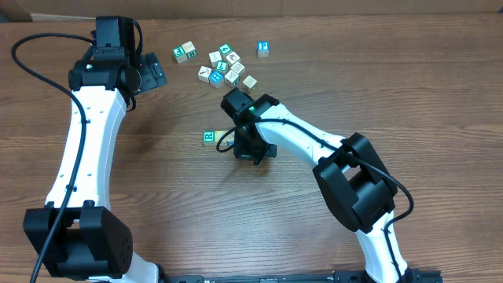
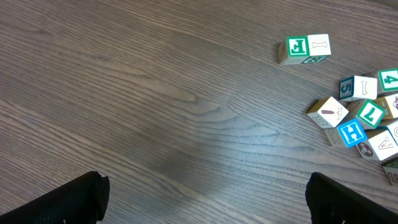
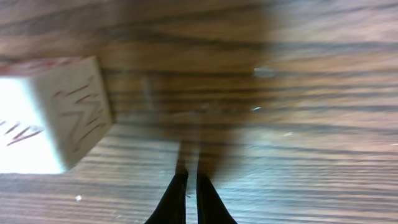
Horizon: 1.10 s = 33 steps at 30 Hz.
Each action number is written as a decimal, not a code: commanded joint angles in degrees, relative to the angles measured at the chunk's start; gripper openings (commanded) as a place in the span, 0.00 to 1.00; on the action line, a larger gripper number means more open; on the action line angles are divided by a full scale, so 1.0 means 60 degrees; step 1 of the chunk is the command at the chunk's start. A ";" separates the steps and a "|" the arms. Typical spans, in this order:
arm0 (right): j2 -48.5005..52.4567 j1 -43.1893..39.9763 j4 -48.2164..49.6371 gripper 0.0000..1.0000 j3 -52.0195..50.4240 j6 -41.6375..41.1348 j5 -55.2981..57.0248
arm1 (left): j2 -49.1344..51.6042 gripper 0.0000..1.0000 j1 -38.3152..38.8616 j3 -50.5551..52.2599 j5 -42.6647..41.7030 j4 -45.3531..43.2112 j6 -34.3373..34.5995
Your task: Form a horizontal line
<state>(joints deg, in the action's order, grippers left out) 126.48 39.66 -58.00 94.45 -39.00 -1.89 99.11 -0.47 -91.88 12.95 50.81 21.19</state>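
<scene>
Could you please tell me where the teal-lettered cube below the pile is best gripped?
Take the teal-lettered cube by two free opposite side faces, coming straight down from above. It sits flat on the table, with a beige cube touching its right side. The right gripper, shut nearby, would have to open first.

Scattered cubes on table

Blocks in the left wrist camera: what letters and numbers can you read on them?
"H": white on blue, H block in the pile.
"7": green, 7 block.
"5": blue, 5 block.
"4": green, 4 block at the right edge.
Green-letter block, away from the pile: turned letter, maybe "L", unsure.
Other faces show pictures or are too small.
</scene>
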 commanded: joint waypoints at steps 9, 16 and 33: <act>-0.0182 -0.0645 -0.0186 0.22 -0.0055 -0.0036 0.0557 | 0.0026 1.00 0.0018 -0.0018 0.0160 -0.0011 -0.0040; -0.0182 -0.0696 -0.0178 0.52 -0.0055 -0.0040 0.0557 | 0.0026 0.99 0.0018 -0.0018 0.0160 -0.0011 -0.0040; -0.0182 -0.0696 -0.0331 1.00 -0.0055 -0.0040 0.0550 | 0.0026 0.99 0.0018 -0.0018 0.0160 -0.0011 -0.0040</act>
<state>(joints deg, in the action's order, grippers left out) 126.19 35.70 -60.05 94.45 -39.00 0.91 99.11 -0.47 -91.88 12.95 50.83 21.17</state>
